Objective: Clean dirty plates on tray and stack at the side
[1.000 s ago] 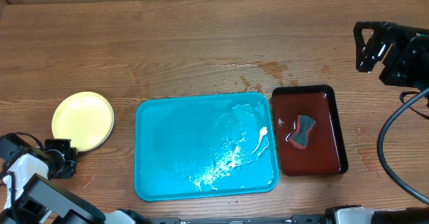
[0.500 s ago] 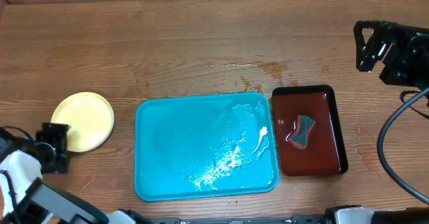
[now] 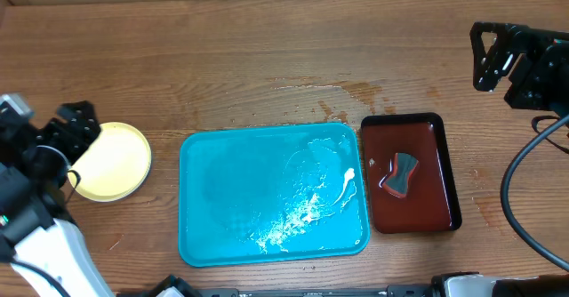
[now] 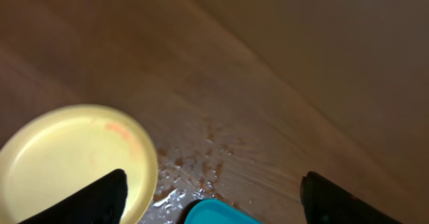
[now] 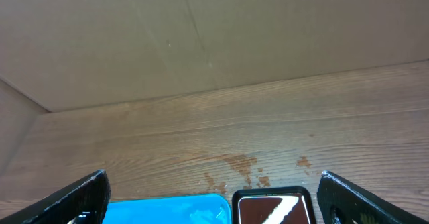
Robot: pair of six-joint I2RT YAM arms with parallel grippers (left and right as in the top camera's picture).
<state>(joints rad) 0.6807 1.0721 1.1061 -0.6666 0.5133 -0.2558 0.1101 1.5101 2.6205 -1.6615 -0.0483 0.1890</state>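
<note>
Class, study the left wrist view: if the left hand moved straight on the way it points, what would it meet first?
Probably the wet wooden table, between the yellow plate and the turquoise tray; depth is unclear.

text: none I can read | labels: none | numbers: none | signs: none from my cameras

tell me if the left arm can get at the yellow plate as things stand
Probably yes: the left claw is open high above the table, near the yellow plate, and nothing lies between them.
</note>
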